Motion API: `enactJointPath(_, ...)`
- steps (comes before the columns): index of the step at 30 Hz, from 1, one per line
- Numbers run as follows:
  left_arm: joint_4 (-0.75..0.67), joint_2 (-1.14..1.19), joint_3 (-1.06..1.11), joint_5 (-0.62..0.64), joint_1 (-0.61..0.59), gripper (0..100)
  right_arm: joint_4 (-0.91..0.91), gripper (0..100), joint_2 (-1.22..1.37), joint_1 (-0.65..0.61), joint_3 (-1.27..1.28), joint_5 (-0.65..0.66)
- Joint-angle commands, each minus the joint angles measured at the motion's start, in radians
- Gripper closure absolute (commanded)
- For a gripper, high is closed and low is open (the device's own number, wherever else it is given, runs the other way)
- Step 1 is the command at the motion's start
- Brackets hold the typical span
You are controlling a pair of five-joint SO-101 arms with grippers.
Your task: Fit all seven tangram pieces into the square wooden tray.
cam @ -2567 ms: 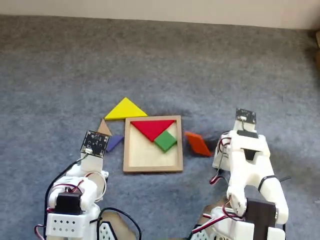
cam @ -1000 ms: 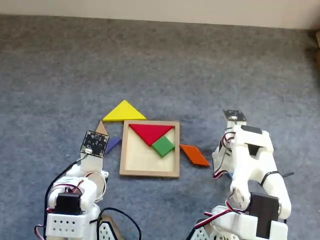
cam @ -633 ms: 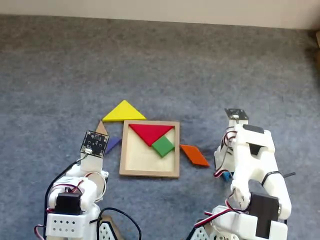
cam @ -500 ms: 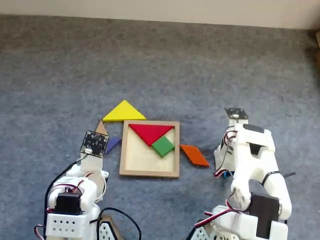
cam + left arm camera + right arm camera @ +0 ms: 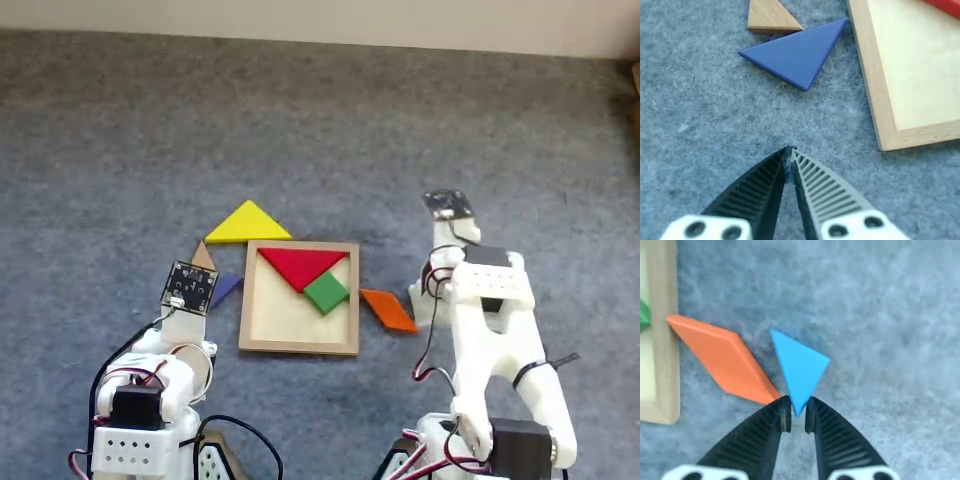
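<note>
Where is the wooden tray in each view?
High view: tray in the middle, between the two arms.
Left wrist view: tray corner beside the dark blue triangle.
Right wrist view: tray rim beside the orange piece.
Landmark: orange piece, also beside the tray in the high view.

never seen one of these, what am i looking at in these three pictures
The left arm and the right arm are small white robots, side by side on a grey surface. One picture looks down from above; the other two come from a camera on each wrist, looking along the jaws. A square wooden tray holds a red triangle and a green square. Outside lie a yellow triangle, a wooden triangle, a dark blue triangle and an orange parallelogram. The left jaws are shut on nothing. The right jaws pinch the tip of a light blue triangle.
</note>
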Motion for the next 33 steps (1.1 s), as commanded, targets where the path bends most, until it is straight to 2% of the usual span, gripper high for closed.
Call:
enactJointPath(1, 0.006, -0.019, 0.019, 0.000, -0.005, 100, -0.087, 94.7, -0.045, -0.028, -0.065, 0.005)
enactJointPath(6, 0.006, -0.019, 0.019, 0.000, -0.005, 100, -0.186, 94.7, -0.053, -0.030, -0.067, -0.008)
enactJointPath(10, 0.006, -0.019, 0.019, 0.000, -0.005, 100, -0.280, 94.5, -0.051, -0.031, -0.067, -0.106)
enactJointPath(19, 0.006, -0.019, 0.019, 0.000, -0.005, 100, -0.473, 94.5, -0.044, -0.096, -0.067, -0.218)
enactJointPath(29, 0.006, -0.019, 0.019, 0.000, -0.005, 100, -0.656, 94.3, -0.042, -0.147, -0.059, -0.230)
enactJointPath(33, 0.006, -0.019, 0.019, 0.000, -0.005, 100, -0.638, 92.6, -0.041, -0.140, -0.065, -0.304)
